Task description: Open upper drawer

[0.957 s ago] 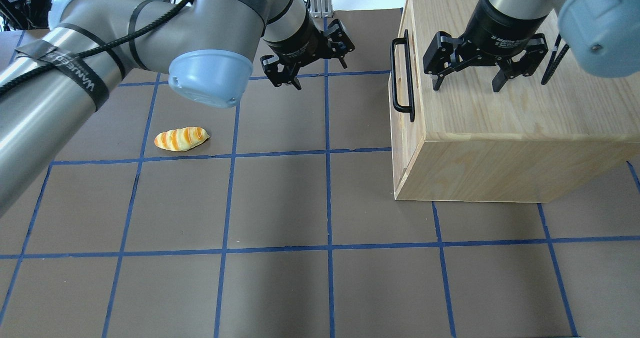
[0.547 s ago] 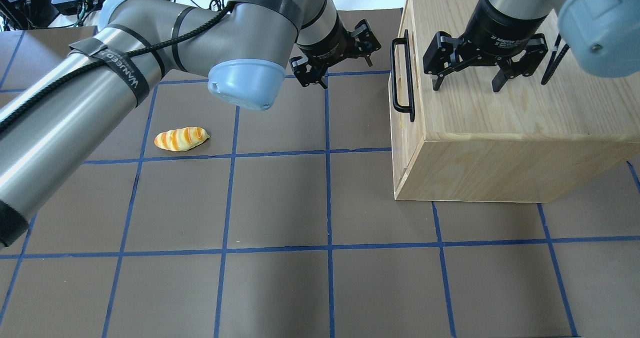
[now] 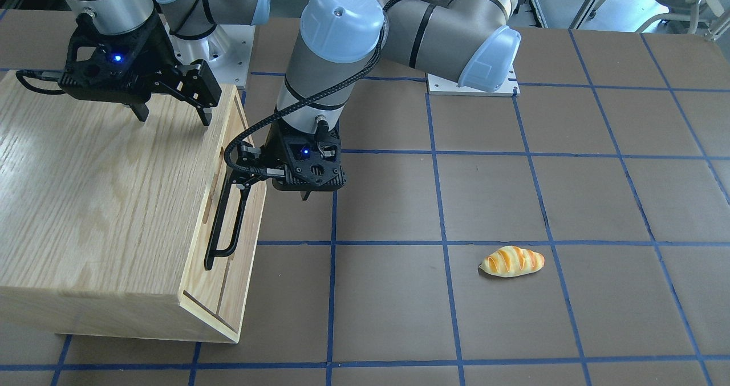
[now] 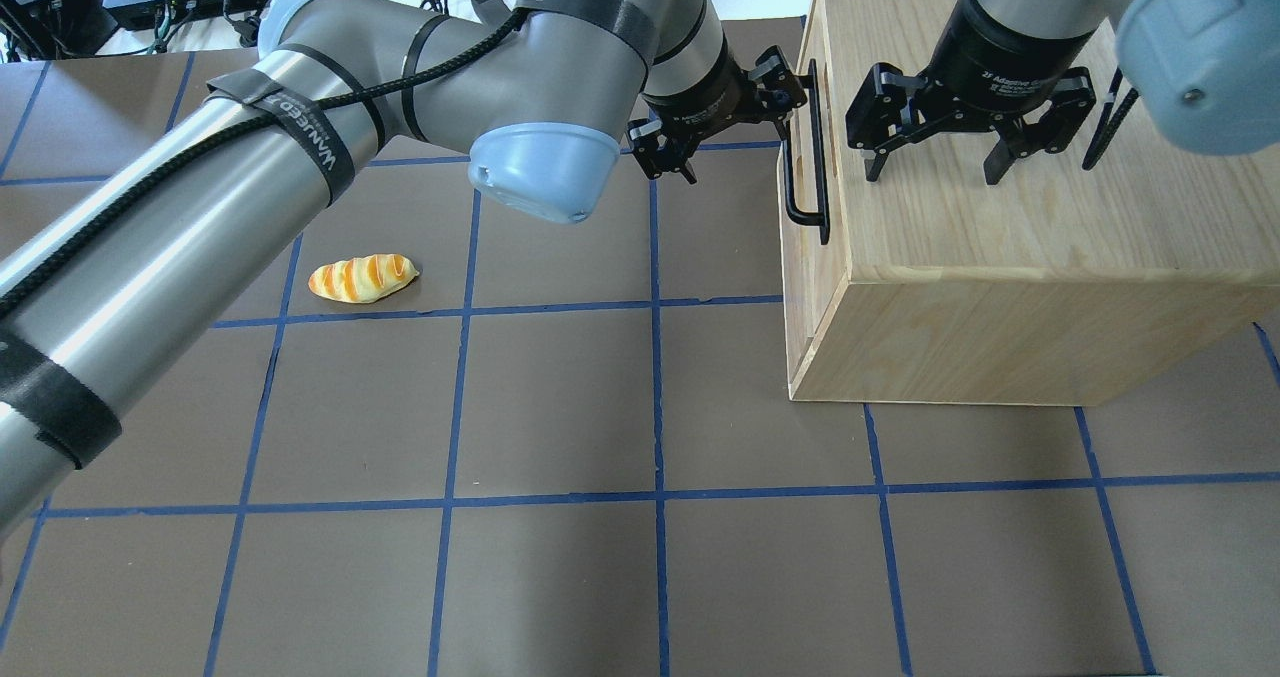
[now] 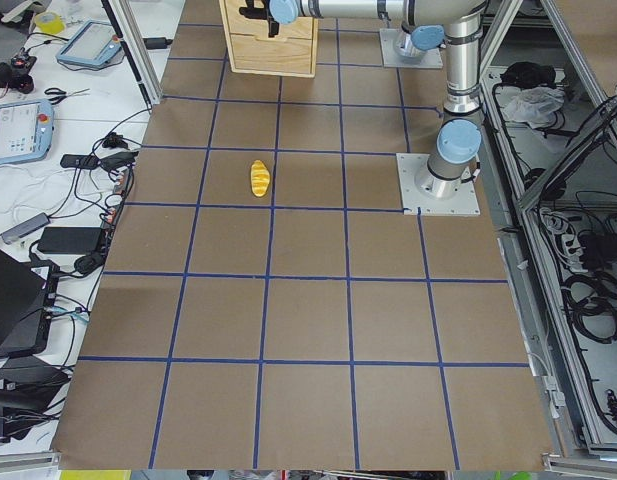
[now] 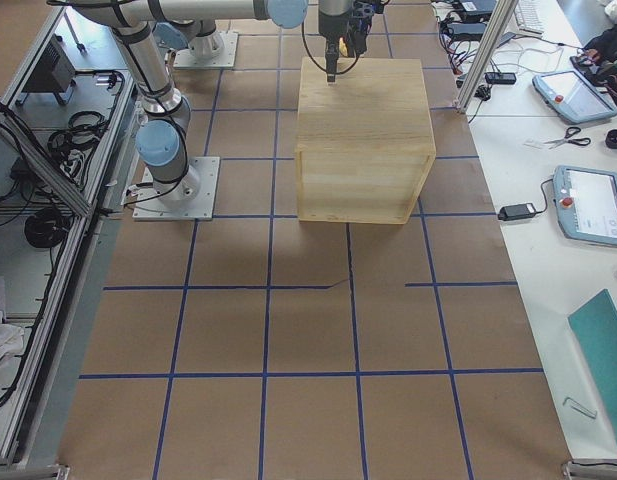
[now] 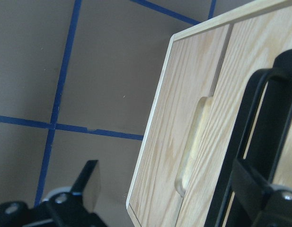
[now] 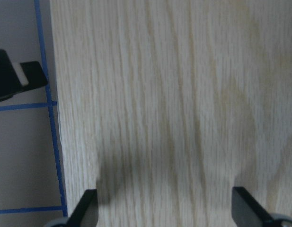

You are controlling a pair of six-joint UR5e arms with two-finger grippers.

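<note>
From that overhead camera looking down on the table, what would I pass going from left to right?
bread roll → left gripper → black drawer handle → right gripper, which hangs over the top of the wooden cabinet.

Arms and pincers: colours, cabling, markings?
Both arms are silver-grey tubes with pale blue joint caps. The left arm has black straps with white lettering that hold a braided black cable. The left pincer and right pincer are black and two-fingered, each with a small blue light on its body. The right arm has a black wrist collar with white print, "2F Adaptive".
</note>
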